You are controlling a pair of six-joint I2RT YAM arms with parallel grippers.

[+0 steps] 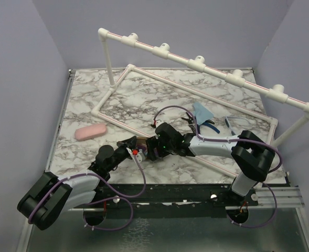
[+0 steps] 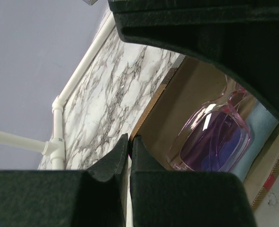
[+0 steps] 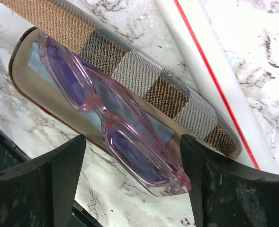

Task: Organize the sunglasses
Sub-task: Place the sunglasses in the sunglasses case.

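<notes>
The pink-framed sunglasses [image 3: 115,123] lie lenses-up inside the open brown plaid case [image 3: 130,61]. The case sits on the marble worktop [image 1: 144,100] beside a white pipe [image 3: 201,75], and one lens end appears to overhang its near rim. Your right jaws stand wide on either side of the frame, touching nothing. Your left jaws are shut right at the case's edge (whether they pinch it, the view does not show). The blue-framed sunglasses [image 1: 230,123] lie well apart on the worktop, near the pliers [image 1: 211,126]. If you lift the right arm at a slant, a finger could hook the overhanging lens and drag the pair out. If the left arm shifts, the case could slide or tip and spill the glasses. A lid closed on the protruding end could pinch the frame.
</notes>
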